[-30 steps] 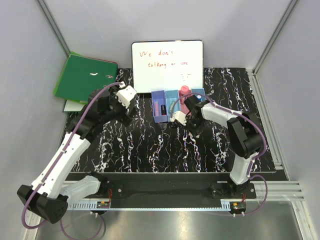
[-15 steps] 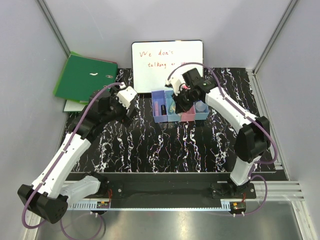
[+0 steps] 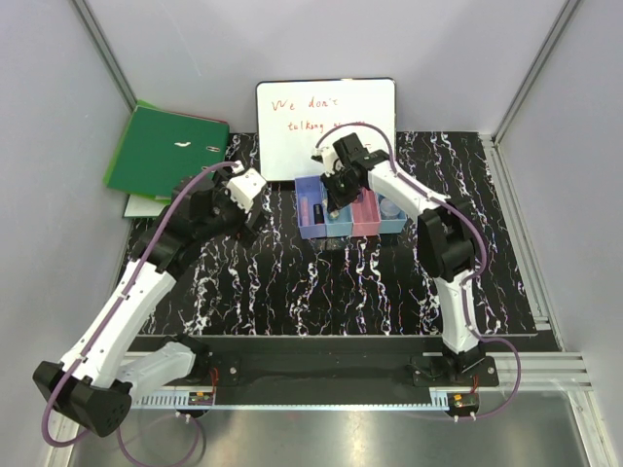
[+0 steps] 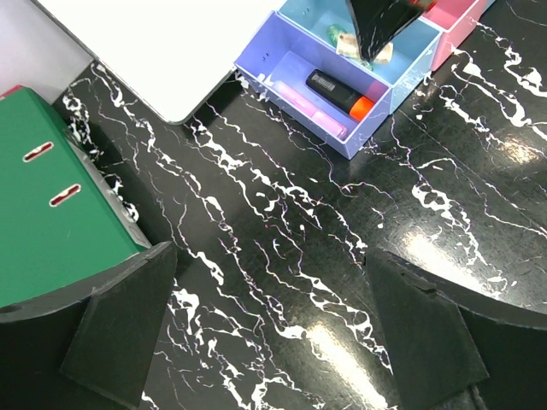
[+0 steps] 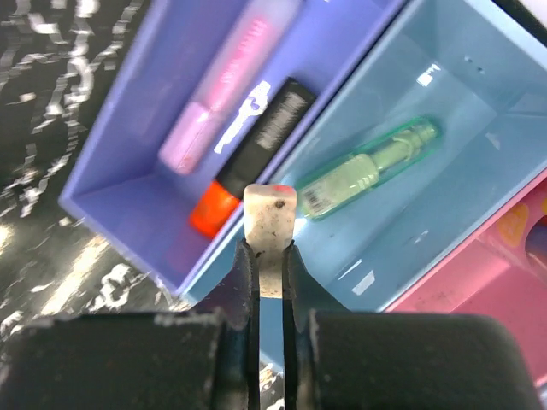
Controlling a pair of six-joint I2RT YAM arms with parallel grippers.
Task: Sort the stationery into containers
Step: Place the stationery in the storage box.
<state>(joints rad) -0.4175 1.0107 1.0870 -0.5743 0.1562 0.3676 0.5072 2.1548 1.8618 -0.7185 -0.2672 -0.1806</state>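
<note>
The containers are a row of four joined bins (image 3: 352,230). The purple-blue bin (image 5: 128,184) holds a lilac marker (image 5: 226,81) and a black highlighter with an orange cap (image 5: 256,162). The light blue bin (image 5: 444,102) beside it holds a green highlighter (image 5: 372,169). My right gripper (image 5: 269,248) is shut on a small flat white piece (image 5: 270,213) and hangs over the light blue bin, as the top view (image 3: 334,192) also shows. My left gripper (image 4: 273,333) is open and empty above the table, to the left of the bins (image 4: 282,64).
A whiteboard with red writing (image 3: 326,126) leans behind the bins. A green ring binder (image 3: 165,151) lies at the back left, close to my left gripper (image 3: 251,190). The pink bin (image 5: 479,282) is to the right of my right gripper. The table is black marble (image 3: 321,282).
My right gripper has risen from the table in front of the bins and moved back and left, now over the light blue bin. The left arm has barely moved.
</note>
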